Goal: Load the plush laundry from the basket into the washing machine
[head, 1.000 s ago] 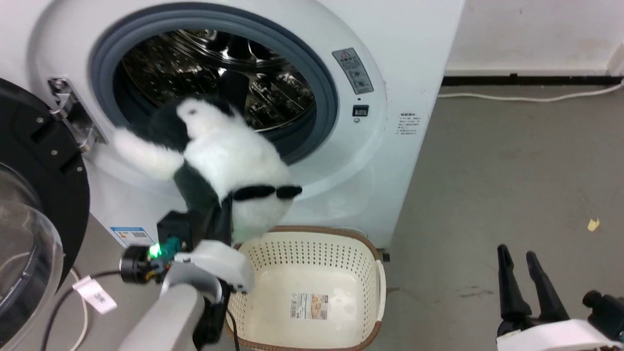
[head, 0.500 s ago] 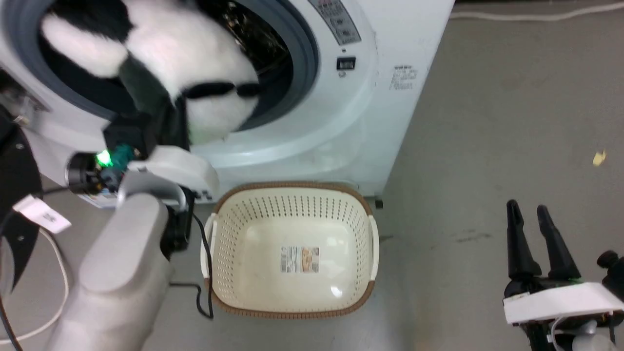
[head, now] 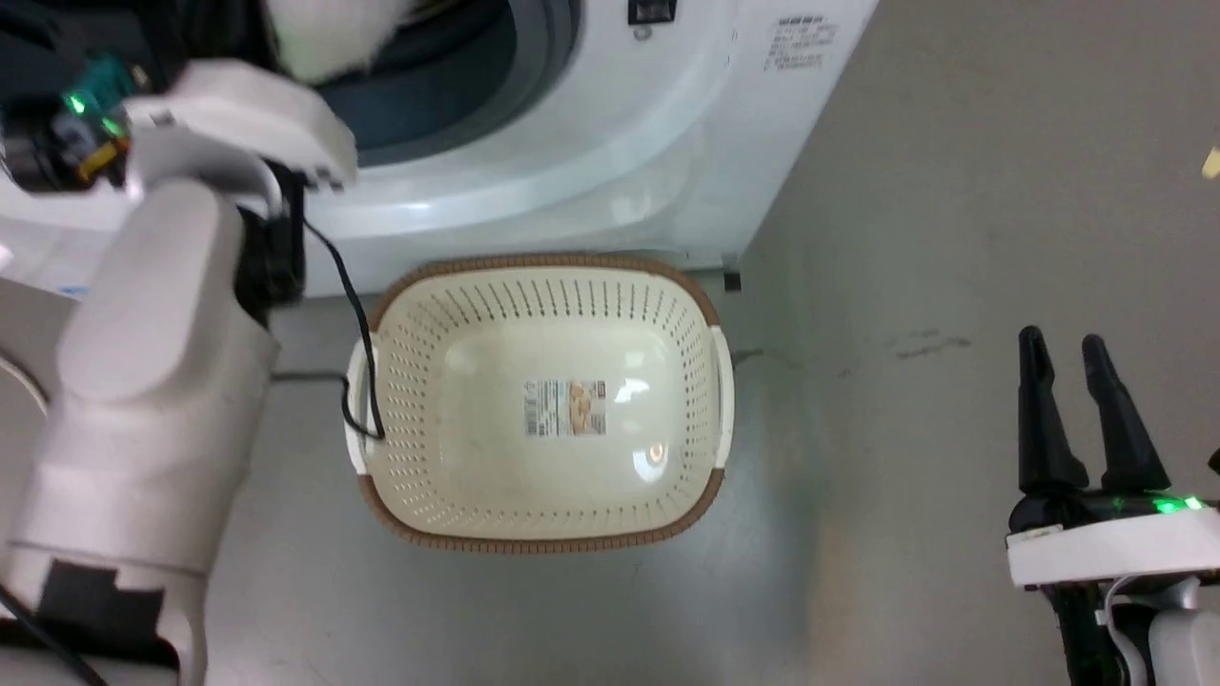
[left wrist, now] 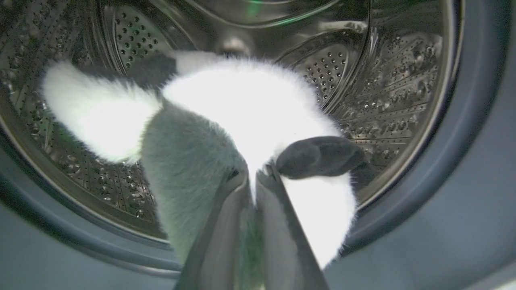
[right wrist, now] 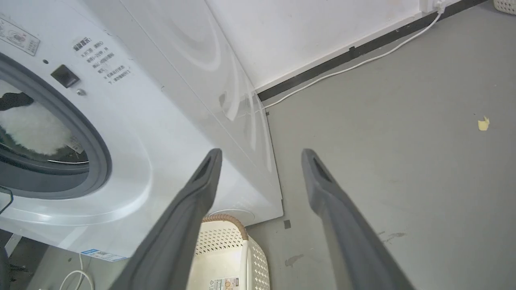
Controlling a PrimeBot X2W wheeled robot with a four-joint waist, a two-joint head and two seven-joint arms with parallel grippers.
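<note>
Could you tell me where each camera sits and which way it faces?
Head view: on the head, facing down at the basket and washer; left forearm and open right claw show.
Left wrist view: on the left wrist, facing into the drum; left claw shut on the toy.
Right wrist view: on the right wrist, facing the washer's side and floor, between its own fingers.
Shared: head and right wrist views both show the basket; both wrist views, the toy.

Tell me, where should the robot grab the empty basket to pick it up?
Probably the white handle on the basket's right side, from above with the open right gripper. It is a thin bar sticking out from the rim, easy to pinch, and a black cable hangs over the left side.
</note>
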